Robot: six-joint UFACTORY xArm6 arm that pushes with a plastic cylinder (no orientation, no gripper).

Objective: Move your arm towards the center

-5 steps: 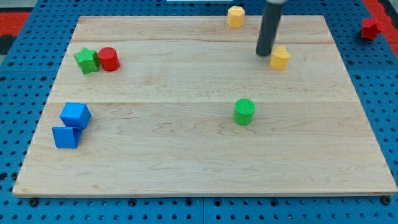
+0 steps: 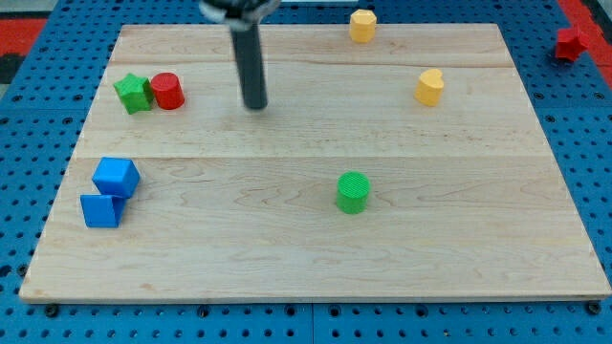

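My tip (image 2: 254, 107), a dark round rod-end, stands near the red cylinder (image 2: 167, 91).

One cam – high, angled down, whole board (image 2: 306, 258).

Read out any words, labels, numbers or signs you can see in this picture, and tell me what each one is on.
None. No text, number or sign shows on the board, my tip, the red cylinder, green star, blue cube, blue triangular block, green cylinder, two yellow blocks or the red block off the board.
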